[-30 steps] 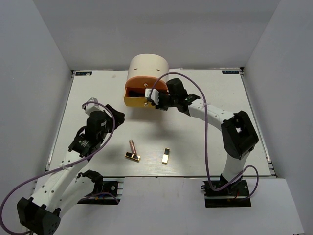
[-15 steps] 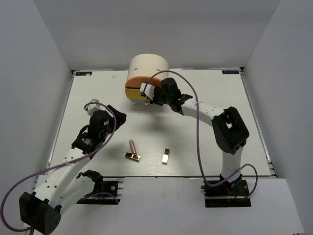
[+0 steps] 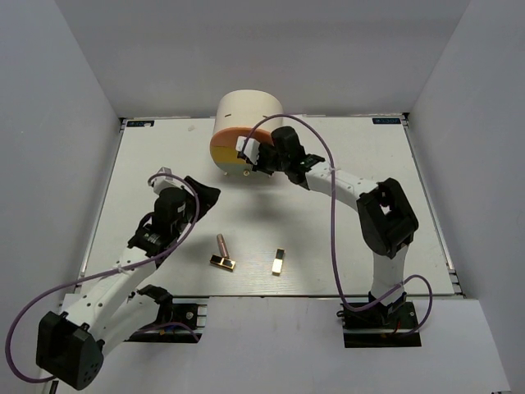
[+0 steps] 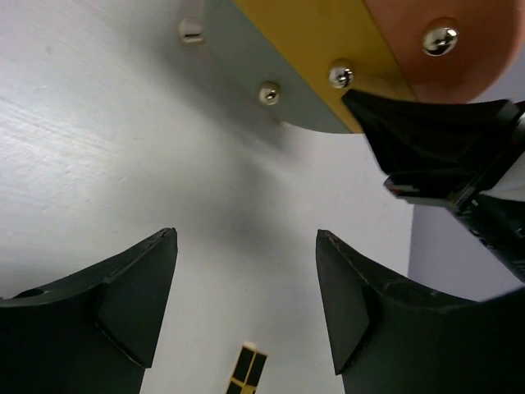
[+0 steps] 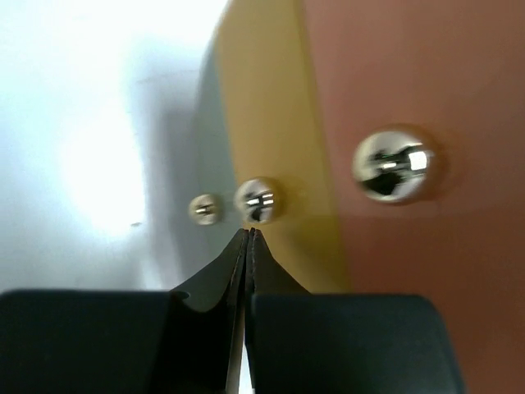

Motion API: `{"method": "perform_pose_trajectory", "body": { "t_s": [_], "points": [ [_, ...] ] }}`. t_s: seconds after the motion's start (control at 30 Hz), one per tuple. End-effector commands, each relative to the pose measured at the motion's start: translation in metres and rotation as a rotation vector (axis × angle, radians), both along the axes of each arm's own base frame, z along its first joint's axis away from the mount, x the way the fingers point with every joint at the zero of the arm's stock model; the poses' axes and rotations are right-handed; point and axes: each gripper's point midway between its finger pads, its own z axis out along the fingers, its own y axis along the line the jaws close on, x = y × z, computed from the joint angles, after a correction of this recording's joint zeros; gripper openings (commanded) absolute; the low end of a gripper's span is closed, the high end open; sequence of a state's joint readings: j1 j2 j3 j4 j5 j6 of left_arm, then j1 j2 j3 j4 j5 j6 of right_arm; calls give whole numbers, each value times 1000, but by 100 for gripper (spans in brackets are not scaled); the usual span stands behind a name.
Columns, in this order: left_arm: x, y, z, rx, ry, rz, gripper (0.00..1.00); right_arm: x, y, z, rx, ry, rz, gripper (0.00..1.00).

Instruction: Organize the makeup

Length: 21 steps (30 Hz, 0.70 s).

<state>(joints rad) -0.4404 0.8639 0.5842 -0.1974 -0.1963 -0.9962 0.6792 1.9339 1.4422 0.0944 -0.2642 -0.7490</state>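
The right gripper (image 5: 248, 240), pinched together, blocks part of the yellow drawer (image 5: 271, 123) of the round cream box (image 3: 248, 111), beside a shiny metal knob (image 5: 257, 199). Left gripper (image 4: 246, 304) gapes over the brushed worktop (image 4: 98, 148).

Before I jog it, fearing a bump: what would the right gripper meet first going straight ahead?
The small silver knob on the yellow drawer; the shut right gripper looks nearly touching it, though depth is unclear.

A cream cylindrical box (image 3: 248, 111) stands at the far middle of the tabletop (image 3: 369, 164), its orange and yellow drawers (image 3: 225, 149) facing near-left. The right end effector (image 3: 250, 158) is at the drawer fronts. Well nearer than the box lie a copper lipstick (image 3: 222, 244), a gold-and-black case (image 3: 221, 262) just beside its near end, and a second case (image 3: 280, 262) apart to the right. The left end effector (image 3: 203, 195) hovers near-left of the box.
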Motion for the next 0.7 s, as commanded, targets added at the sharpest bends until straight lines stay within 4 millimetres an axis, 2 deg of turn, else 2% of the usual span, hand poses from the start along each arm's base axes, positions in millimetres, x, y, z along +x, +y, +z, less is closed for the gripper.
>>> {"method": "perform_pose_trajectory", "body": {
  "t_s": [0.0, 0.03, 0.07, 0.1, 0.13, 0.17, 0.2, 0.23, 0.27, 0.33, 0.37, 0.4, 0.43, 0.5, 0.53, 0.57, 0.6, 0.67],
  "points": [
    [15, -20, 25, -98, -136, -59, 77, -36, 2, 36, 59, 36, 166, 0],
    [16, -23, 11, -106, -123, -64, 75, -46, 1, 36, 73, 53, 202, 0],
    [23, -28, 25, -147, -190, -73, 73, -52, -3, 35, 81, 73, 204, 0],
    [27, -31, 23, -165, -201, -75, 71, -58, -9, 44, 97, 74, 200, 3],
    [31, -34, 7, -172, -168, -71, 63, -65, -14, 37, 97, 101, 195, 22],
    [38, -39, 13, -197, -204, -74, 59, -68, -18, 45, 114, 96, 184, 34],
    [42, -44, 9, -202, -196, -89, 55, -67, -26, 43, 128, 133, 150, 47],
    [51, -50, -5, -194, -156, -91, 52, -71, -31, 38, 129, 154, 133, 68],
    [57, -55, -7, -198, -154, -101, 45, -74, -35, 45, 145, 158, 122, 72],
    [71, -68, -7, -210, -149, -135, 42, -72, -48, 40, 168, 207, 68, 70],
    [79, -74, -24, -210, -118, -136, 40, -72, -55, 47, 186, 203, 50, 66],
    [84, -78, -28, -220, -112, -140, 39, -74, -58, 47, 203, 226, 38, 60],
    [90, -81, -31, -244, -104, -131, 39, -71, -64, 50, 215, 226, 24, 45],
    [105, -88, -43, -266, -101, -122, 39, -75, -72, 53, 229, 232, 18, 25],
    [110, -91, -46, -289, -93, -117, 39, -71, -80, 53, 241, 239, -11, 7],
    [115, -94, -48, -298, -98, -114, 39, -73, -83, 57, 253, 230, -13, 0],
    [122, -96, -57, -310, -75, -98, 40, -72, -86, 57, 258, 230, -21, 0],
    [133, -94, -60, -317, -76, -53, 43, -70, -94, 59, 271, 218, -42, 0]
  ]
}}
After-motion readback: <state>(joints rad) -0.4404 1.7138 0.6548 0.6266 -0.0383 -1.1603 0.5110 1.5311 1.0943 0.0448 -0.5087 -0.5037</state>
